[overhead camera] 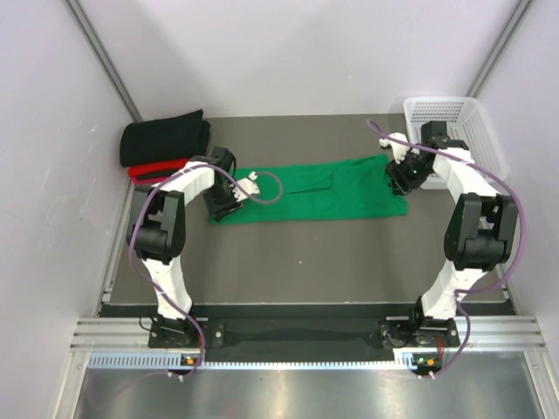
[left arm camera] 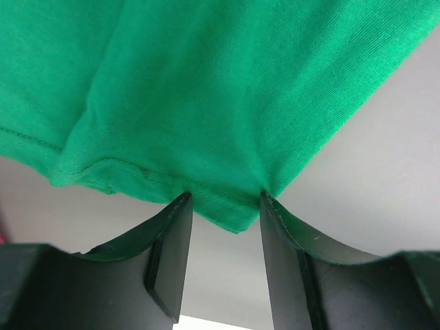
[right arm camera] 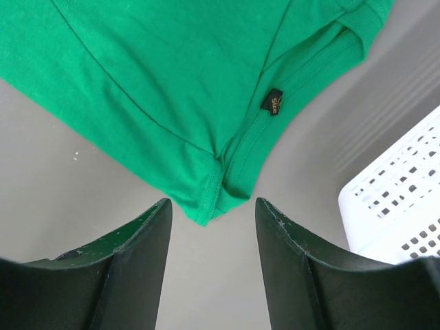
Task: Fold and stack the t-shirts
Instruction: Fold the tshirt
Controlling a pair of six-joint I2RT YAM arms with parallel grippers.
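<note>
Looking down from above, the green shirt (overhead camera: 310,192) is lying as a long band across the middle of the table (overhead camera: 306,262), its long axis running left to right in the frame. The left gripper (overhead camera: 224,208) is sitting at the band's left end and the right gripper (overhead camera: 400,182) at its right end, so each arm is nearest its own end. The black shirt (overhead camera: 166,135) is lying at upper left with the red shirt (overhead camera: 145,172) showing under its lower edge. The basket (overhead camera: 454,118) is standing at upper right. Flat grey table is showing below the band, which looks like room to fold toward.

In the left wrist view, the jaws are standing apart, straddling the hem corner at lower centre. As far as I can tell, they are not pinching it.

In the right wrist view, the jaws are gaping and holding nothing. The shirt's corner is lying just beyond the tips at centre, with the basket at lower right.
</note>
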